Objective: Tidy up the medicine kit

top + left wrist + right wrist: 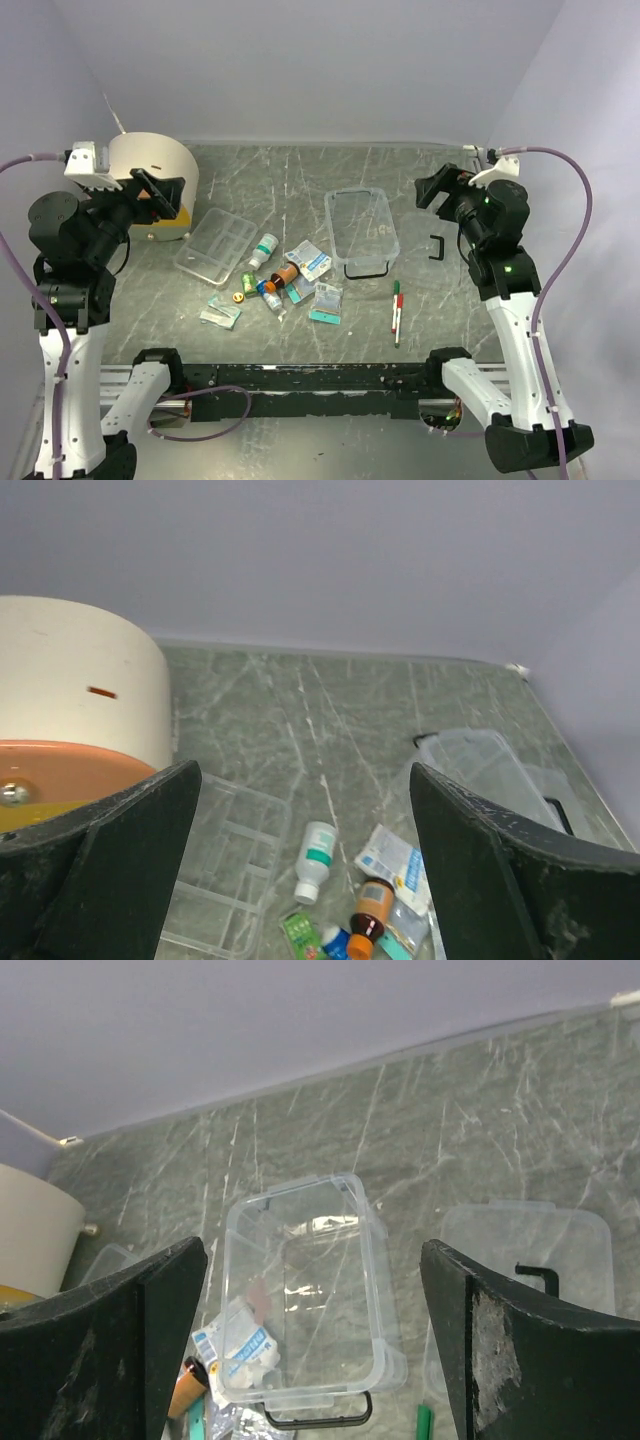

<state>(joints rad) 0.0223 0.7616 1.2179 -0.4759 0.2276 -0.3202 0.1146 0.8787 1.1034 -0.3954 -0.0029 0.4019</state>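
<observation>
Two end effectors (160,194) (433,190) (jaws apart), box (331,228) between

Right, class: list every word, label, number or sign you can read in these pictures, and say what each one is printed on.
No text can be read in any view.
white bottle: teal label, print too small to read.
blue-and-white packet: printed lines, blurred.
amber bottle: label blurred.
green packet: marks too small to read.
</observation>
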